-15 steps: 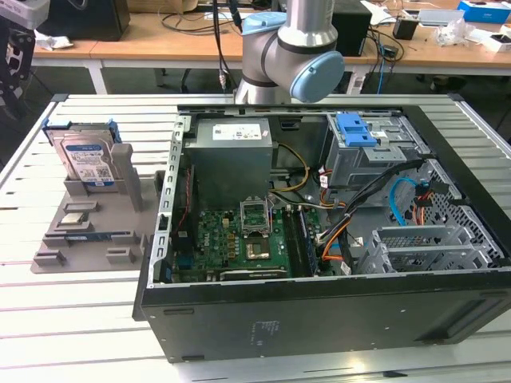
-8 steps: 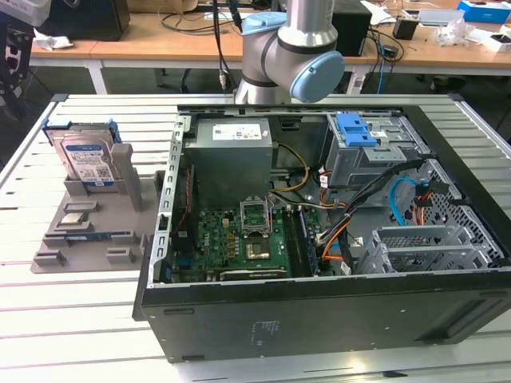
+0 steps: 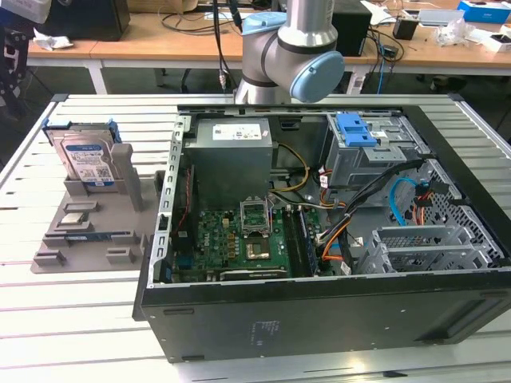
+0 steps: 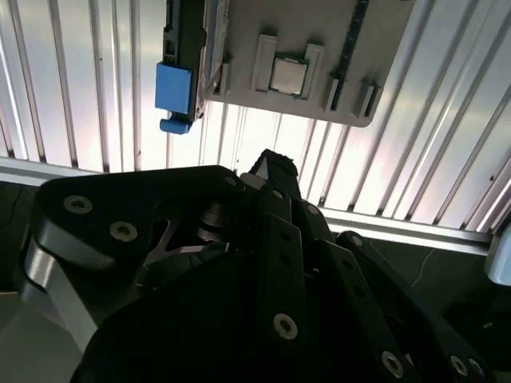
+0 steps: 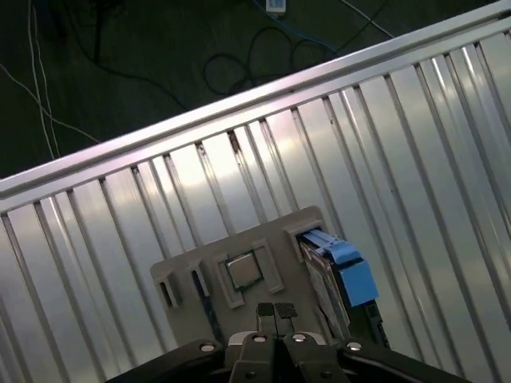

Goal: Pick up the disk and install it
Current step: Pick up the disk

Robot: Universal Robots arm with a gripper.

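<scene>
The tool (image 5: 275, 313), fingers closed on nothing, hangs near the upright disk (image 5: 343, 267).

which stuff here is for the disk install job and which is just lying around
For the job:
- disk, standing in the grey holder
- open computer case
- hand, close to the holder, holding nothing

Lying about:
- square chip in the holder
- cables and boxes on the desks behind
</scene>
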